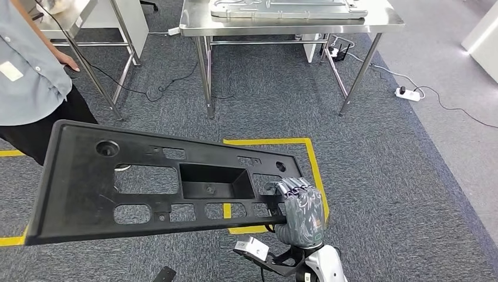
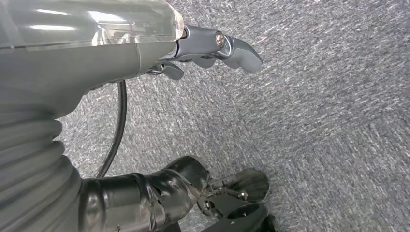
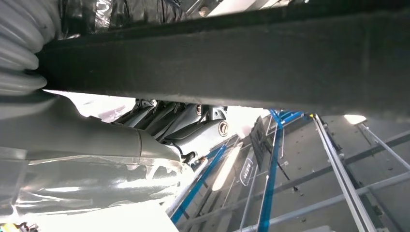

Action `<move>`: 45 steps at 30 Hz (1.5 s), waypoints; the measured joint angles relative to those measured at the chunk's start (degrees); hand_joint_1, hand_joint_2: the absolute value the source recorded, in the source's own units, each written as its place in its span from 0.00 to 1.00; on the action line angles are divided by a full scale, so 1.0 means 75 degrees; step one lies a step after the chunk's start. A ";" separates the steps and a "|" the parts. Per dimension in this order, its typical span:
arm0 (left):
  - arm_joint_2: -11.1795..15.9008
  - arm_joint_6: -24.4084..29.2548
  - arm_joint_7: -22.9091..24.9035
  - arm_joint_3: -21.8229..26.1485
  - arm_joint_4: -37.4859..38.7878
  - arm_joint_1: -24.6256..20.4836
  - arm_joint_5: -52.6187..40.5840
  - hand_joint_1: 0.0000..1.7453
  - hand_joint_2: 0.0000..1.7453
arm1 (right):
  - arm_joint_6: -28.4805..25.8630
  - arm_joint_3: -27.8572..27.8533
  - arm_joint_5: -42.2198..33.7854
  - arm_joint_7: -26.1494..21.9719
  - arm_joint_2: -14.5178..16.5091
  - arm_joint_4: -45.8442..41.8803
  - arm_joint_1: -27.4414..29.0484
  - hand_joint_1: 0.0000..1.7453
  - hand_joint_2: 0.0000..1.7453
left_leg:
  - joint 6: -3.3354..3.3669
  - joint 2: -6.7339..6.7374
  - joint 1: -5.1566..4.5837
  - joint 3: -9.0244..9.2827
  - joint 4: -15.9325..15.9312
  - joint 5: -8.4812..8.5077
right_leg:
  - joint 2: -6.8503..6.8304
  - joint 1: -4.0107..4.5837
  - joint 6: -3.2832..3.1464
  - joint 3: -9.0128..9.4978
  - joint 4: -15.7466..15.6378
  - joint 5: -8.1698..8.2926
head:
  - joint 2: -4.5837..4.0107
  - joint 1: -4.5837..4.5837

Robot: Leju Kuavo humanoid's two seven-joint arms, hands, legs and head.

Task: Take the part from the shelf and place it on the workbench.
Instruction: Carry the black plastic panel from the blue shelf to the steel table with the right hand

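Held out in front of the robot, the long flat black plastic part (image 1: 158, 182), pierced with rectangular cut-outs and a shallow central tray, hangs above the grey carpet (image 1: 376, 176), gripped at one end by the right hand (image 1: 300, 212), whose dark fingers (image 1: 292, 189) curl over its edge. From the right wrist view the part's edge (image 3: 232, 58) lies across the fingers (image 3: 183, 123), though the contact is too shadowed to judge how firm the hold is. The left hand (image 2: 203, 50) hangs over carpet with nothing in it, fingers loosely apart.

The stainless steel workbench (image 1: 282, 23) stands well ahead, beyond the yellow floor-tape rectangle (image 1: 311, 170), and already carries a flat metal plate (image 1: 288, 8).

The main risk is leverage: most of the panel juts out unsupported to the left, so a jolt while walking could twist it out of the fingers. A person in a grey shirt (image 1: 26, 70) stands near that free end and could be clipped if the robot turns. The far end could also strike the bench edge or land on the plate.
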 joint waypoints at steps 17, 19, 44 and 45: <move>0.0003 -0.0062 -0.0015 -0.0016 -0.0001 0.0015 0.0009 0.00 1.00 | -0.0036 0.0028 -0.0101 0.0063 0.0012 0.0057 -0.0059 1.00 1.00 | -0.0294 -0.0049 -0.0017 -0.0266 0.0492 -0.0106 | 0.0072 0.0067 -0.0297 0.0579 -0.1019 0.0210 | 0.0000 -0.0018; 0.0004 -0.0074 -0.0028 -0.0020 0.0000 0.0017 0.0010 0.00 1.00 | -0.0032 0.0031 -0.0179 0.0057 0.0012 0.0055 -0.0061 1.00 1.00 | -0.0232 -0.0068 -0.0053 -0.0162 0.0213 -0.0082 | 0.0082 0.0085 -0.0214 0.0553 -0.1007 0.0209 | 0.0001 -0.0015; -0.0004 -0.0079 -0.0070 -0.0044 0.0000 0.0038 0.0010 0.00 1.00 | -0.0024 0.0047 -0.0318 0.0015 -0.0006 0.0056 -0.0075 1.00 1.00 | -0.0389 -0.0045 -0.0040 -0.1118 0.2179 -0.0859 | 0.0014 0.0098 -0.0444 0.0602 -0.1103 0.0229 | 0.0001 -0.0018; -0.0001 -0.0079 -0.0071 -0.0044 0.0000 0.0038 0.0010 0.00 1.00 | -0.0023 0.0048 -0.0318 0.0015 -0.0006 0.0056 -0.0074 1.00 1.00 | -0.0376 -0.0045 -0.0040 -0.0964 0.1806 -0.0584 | 0.0029 0.0098 -0.0432 0.0619 -0.1083 0.0205 | 0.0001 -0.0018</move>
